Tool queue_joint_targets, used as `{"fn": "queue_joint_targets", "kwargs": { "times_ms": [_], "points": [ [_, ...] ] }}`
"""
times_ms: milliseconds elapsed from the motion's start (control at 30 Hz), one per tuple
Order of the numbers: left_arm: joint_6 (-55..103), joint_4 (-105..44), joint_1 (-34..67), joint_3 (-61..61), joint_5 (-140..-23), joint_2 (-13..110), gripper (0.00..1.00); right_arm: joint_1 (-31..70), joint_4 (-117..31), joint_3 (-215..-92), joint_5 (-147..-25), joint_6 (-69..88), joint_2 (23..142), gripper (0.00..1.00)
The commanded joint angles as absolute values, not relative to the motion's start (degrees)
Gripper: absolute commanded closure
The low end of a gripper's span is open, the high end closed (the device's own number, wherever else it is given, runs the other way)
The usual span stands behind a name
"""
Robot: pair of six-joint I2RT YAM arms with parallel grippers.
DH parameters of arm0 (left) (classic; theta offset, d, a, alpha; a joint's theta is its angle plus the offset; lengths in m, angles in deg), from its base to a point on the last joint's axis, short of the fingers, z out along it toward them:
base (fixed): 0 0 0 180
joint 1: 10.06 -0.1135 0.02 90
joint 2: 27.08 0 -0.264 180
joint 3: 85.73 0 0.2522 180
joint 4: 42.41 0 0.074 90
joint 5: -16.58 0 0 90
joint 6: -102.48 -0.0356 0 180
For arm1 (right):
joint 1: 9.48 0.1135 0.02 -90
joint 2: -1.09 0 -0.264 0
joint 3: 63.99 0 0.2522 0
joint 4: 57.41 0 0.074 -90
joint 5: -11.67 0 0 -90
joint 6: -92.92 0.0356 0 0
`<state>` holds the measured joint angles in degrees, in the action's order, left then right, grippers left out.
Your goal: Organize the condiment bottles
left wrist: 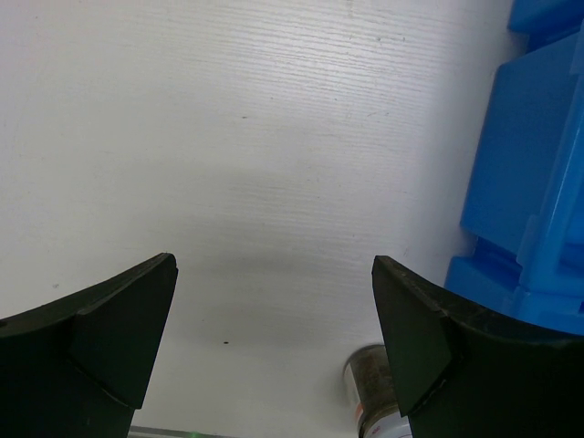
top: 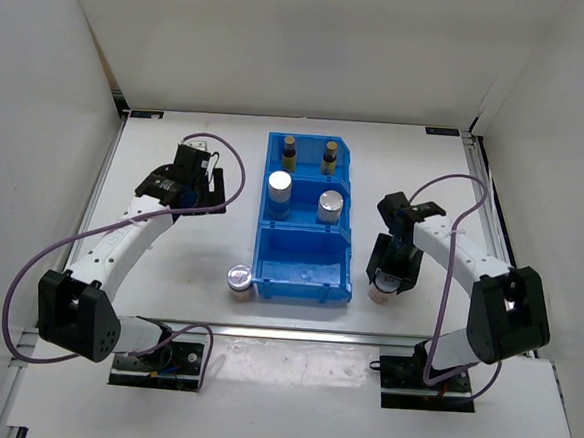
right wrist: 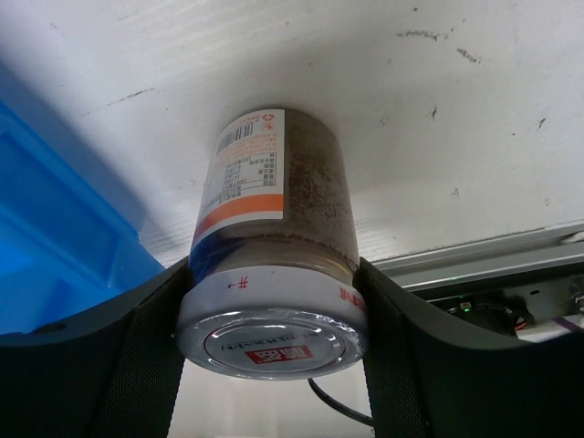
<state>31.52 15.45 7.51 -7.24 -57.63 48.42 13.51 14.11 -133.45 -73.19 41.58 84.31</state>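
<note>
Short jar (right wrist: 274,210) gripped by right gripper (right wrist: 274,306), lid end clamped between both fingers. Blue bin (right wrist: 55,228) seen just left of that gripper. Left gripper (left wrist: 274,310) spread wide, nothing held, white table (left wrist: 274,137) beneath. Second jar (left wrist: 374,392) glimpsed close to its right finger, bin wall further out on same side. Brown bottles (top: 289,154) (top: 329,156) and shakers (top: 279,188) (top: 330,207) stood upright in bin between both grippers.
</note>
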Motion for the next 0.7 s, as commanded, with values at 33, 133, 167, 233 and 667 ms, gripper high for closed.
{"fn": "queue_joint_targets", "kwargs": {
  "times_ms": [33, 133, 167, 233, 667],
  "points": [
    [30.9, 13.5, 7.3, -7.6, -58.7, 46.5, 0.01, 13.5, 15.1, -134.2, -70.3, 43.1, 79.9, 0.77],
    [30.9, 13.5, 7.3, -7.6, -58.7, 46.5, 0.01, 13.5, 18.5, -136.5, -67.7, 43.6, 76.5, 0.96],
    [30.9, 13.5, 7.3, -7.6, -58.7, 46.5, 0.01, 13.5, 19.4, -138.5, -67.1, 43.6, 75.7, 1.0],
    [30.9, 13.5, 7.3, -7.6, -58.7, 46.0, 0.01, 14.6, 22.5, -141.5, -65.4, 42.4, 73.9, 1.0],
    [30.9, 13.5, 7.3, -7.6, -58.1, 46.0, 0.01, 29.7, 19.6, -160.9, -76.8, 31.9, 82.8, 1.0]
  ]
}}
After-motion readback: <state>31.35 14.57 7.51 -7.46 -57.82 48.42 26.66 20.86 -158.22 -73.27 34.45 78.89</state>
